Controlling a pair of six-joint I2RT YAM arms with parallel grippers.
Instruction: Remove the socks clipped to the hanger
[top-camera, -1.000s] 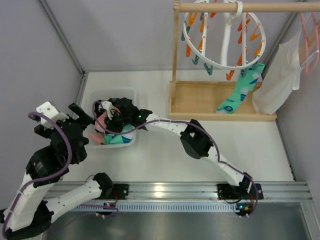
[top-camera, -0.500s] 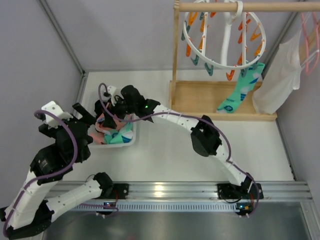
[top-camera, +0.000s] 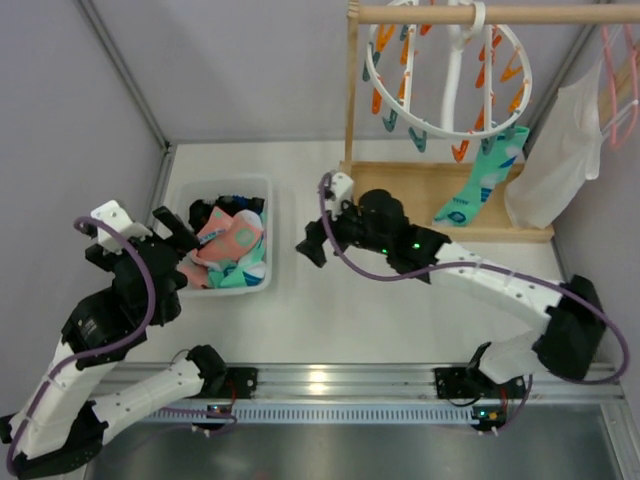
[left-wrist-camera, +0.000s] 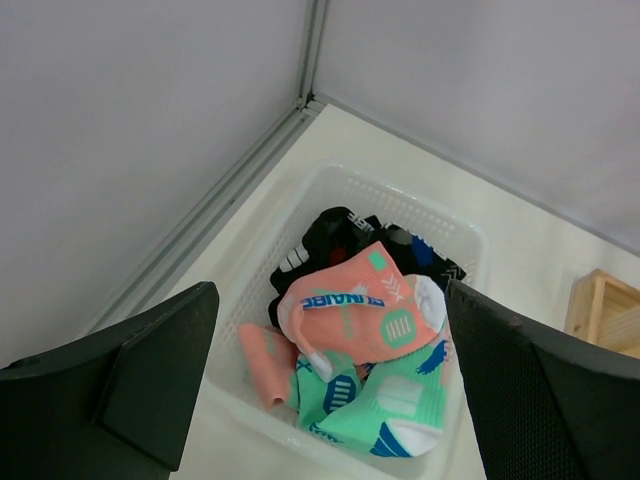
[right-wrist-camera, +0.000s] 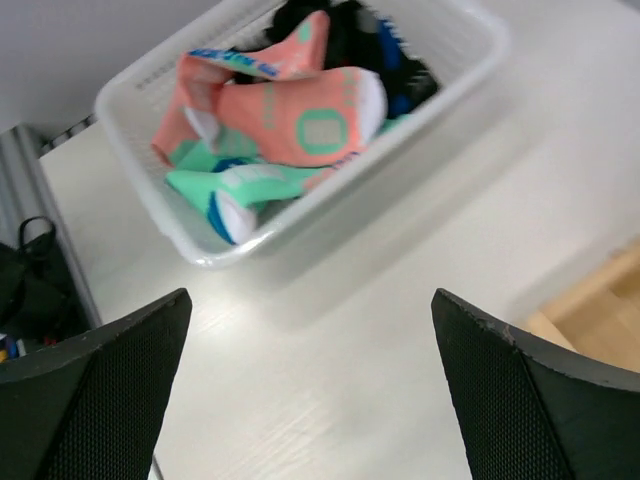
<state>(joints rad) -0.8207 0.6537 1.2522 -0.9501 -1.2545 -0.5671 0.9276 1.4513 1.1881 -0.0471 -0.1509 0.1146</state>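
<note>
One teal sock (top-camera: 481, 184) hangs from a clip on the white ring hanger (top-camera: 446, 128), at the top right of the top view. Several pink, teal and black socks (left-wrist-camera: 362, 318) lie heaped in the white basket (left-wrist-camera: 474, 236). My left gripper (left-wrist-camera: 335, 400) hovers open over the basket's near-left side with nothing between its fingers; in the top view the left gripper (top-camera: 178, 235) is at the basket's left rim. My right gripper (right-wrist-camera: 320, 390) is open and empty above bare table, just right of the basket (right-wrist-camera: 300, 232). From above, the right gripper (top-camera: 318, 236) sits between basket and wooden stand.
A wooden stand (top-camera: 400, 205) with an upright post and a top rod (top-camera: 500, 14) carries the hanger. A pink hanger with a white garment (top-camera: 562, 150) hangs at the far right. Grey walls and a metal corner post (top-camera: 122, 72) close in the left side.
My right gripper opened over the basket, left a pink sock on the heap, and swung right, out of the basket toward the wooden stand. The left arm barely shifted.
</note>
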